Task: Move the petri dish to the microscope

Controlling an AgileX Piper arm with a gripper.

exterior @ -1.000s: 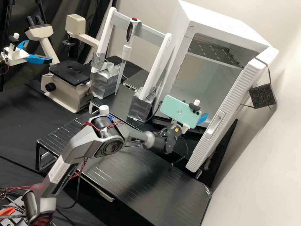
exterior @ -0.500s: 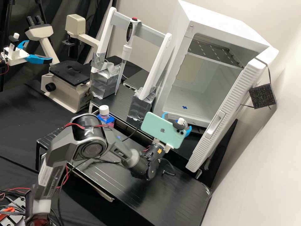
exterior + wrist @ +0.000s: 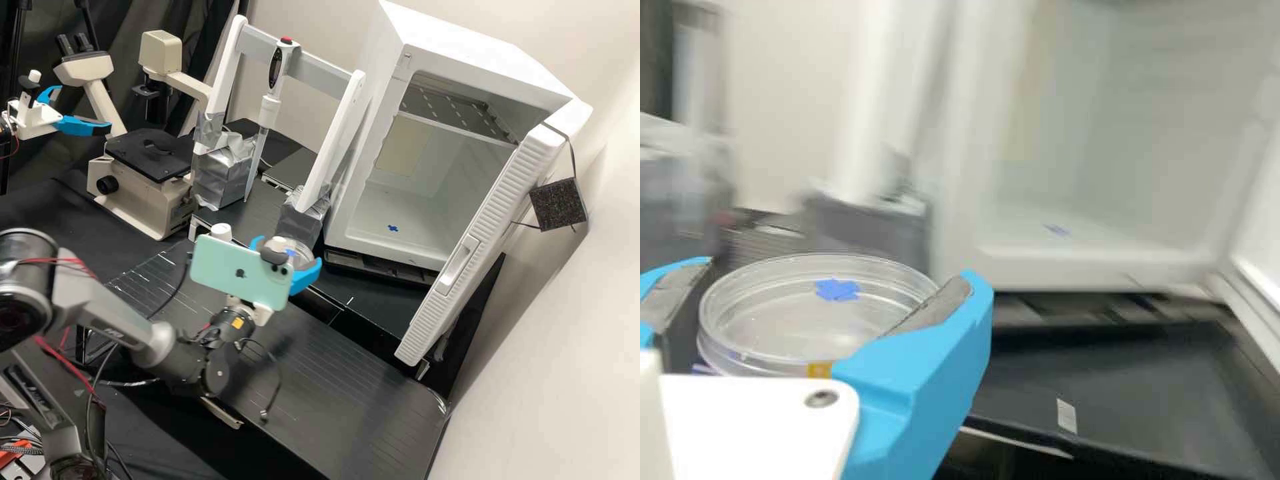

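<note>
My gripper [image 3: 285,263] is over the black bench near its middle, partly behind the phone on the wrist, with its blue fingers closed around the clear petri dish [image 3: 301,251]. In the wrist view the gripper [image 3: 825,310] clasps the round dish [image 3: 790,318] from both sides; a blue mark lies on its lid and a small yellow one on its rim. The cream microscope [image 3: 137,200] stands at the back left in the high view, well apart from the dish, its flat black stage [image 3: 148,155] bare.
The open white incubator [image 3: 407,233] is at the right. A pipette [image 3: 270,107] hangs on a white frame with taped feet [image 3: 303,217]. Behind the phone, a white-capped bottle [image 3: 221,231] stands close by. Another arm's blue gripper [image 3: 80,125] is beside the microscope.
The arm has swung left and down, away from the incubator's opening, carrying the petri dish, which now shows past the phone. The bottle has become partly covered by the phone.
</note>
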